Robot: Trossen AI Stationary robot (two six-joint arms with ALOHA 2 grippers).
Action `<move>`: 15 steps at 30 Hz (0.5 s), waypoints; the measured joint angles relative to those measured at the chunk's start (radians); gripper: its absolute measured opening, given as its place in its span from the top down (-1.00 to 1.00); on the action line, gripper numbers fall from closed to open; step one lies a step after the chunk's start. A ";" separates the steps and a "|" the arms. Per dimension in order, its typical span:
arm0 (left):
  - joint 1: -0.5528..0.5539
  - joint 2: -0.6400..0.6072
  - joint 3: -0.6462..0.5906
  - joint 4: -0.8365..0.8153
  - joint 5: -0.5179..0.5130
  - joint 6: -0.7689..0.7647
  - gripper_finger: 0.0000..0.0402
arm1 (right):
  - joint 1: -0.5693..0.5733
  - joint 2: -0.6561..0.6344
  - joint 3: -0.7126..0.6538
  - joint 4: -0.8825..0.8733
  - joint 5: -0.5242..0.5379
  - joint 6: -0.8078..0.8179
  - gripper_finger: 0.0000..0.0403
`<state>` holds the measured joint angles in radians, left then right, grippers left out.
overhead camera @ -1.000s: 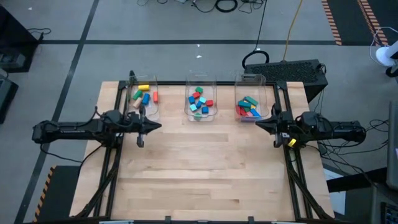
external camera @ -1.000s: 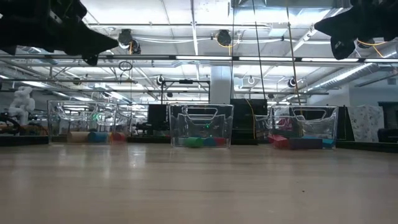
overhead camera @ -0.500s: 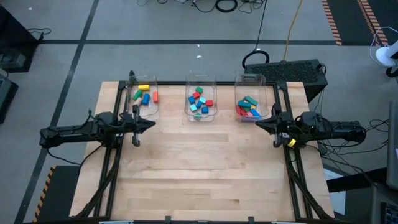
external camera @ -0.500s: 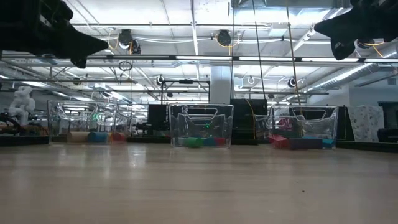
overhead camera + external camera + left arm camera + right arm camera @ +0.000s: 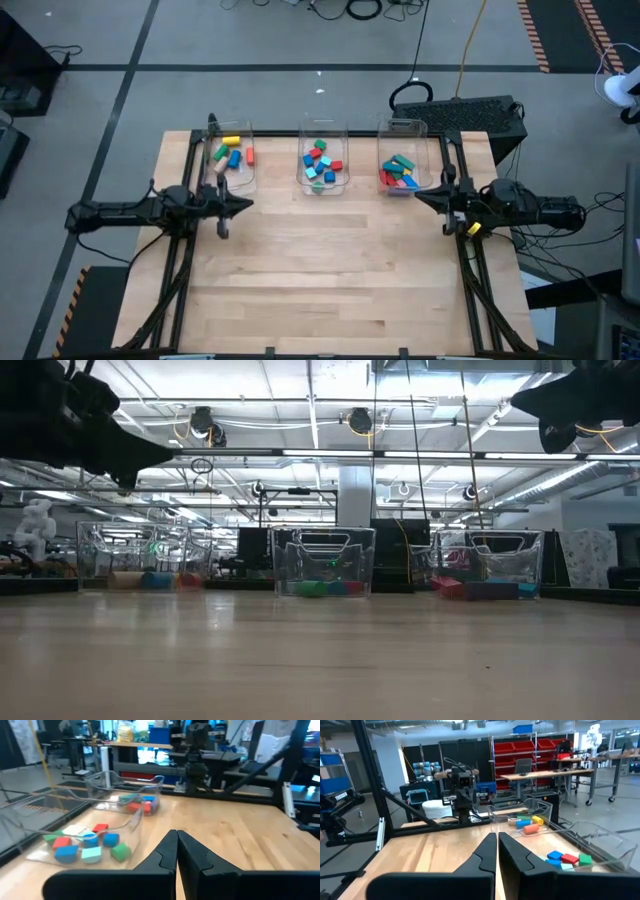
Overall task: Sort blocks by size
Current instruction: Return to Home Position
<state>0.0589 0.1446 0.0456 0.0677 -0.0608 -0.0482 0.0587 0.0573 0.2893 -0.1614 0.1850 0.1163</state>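
All the blocks I see lie inside three clear bins along the table's far edge. The left bin (image 5: pixel 232 155) holds yellow, green, blue and red pieces. The middle bin (image 5: pixel 322 162) holds small red, blue and green pieces (image 5: pixel 90 845). The right bin (image 5: pixel 402 172) holds red, green and blue pieces (image 5: pixel 137 805). My left gripper (image 5: pixel 245 203) is shut and empty, raised above the table just near of the left bin. My right gripper (image 5: pixel 420 197) is shut and empty, raised just near of the right bin. Both wrist views show the fingertips together: left (image 5: pixel 176 832), right (image 5: pixel 497 835).
Bare wooden tabletop (image 5: pixel 330 270) stretches from the bins to the near edge. Black frame rails (image 5: pixel 185 260) run along the table's left and right sides. A dark box (image 5: pixel 470 112) stands behind the far right corner.
My left gripper has drawn back a little toward the table's left edge, still shut and raised above the table.
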 joint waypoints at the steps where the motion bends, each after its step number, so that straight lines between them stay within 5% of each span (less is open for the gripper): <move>1: -0.010 -0.001 0.000 0.000 0.000 0.001 0.94 | 0.000 -0.002 0.000 -0.007 0.000 0.006 1.00; 15: -0.082 -0.005 0.000 -0.013 -0.079 0.055 0.94 | 0.000 -0.003 -0.087 0.045 -0.003 0.015 1.00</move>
<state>-0.0231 0.1398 0.0456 0.0546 -0.1400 0.0065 0.0586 0.0547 0.2027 -0.1163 0.1822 0.1312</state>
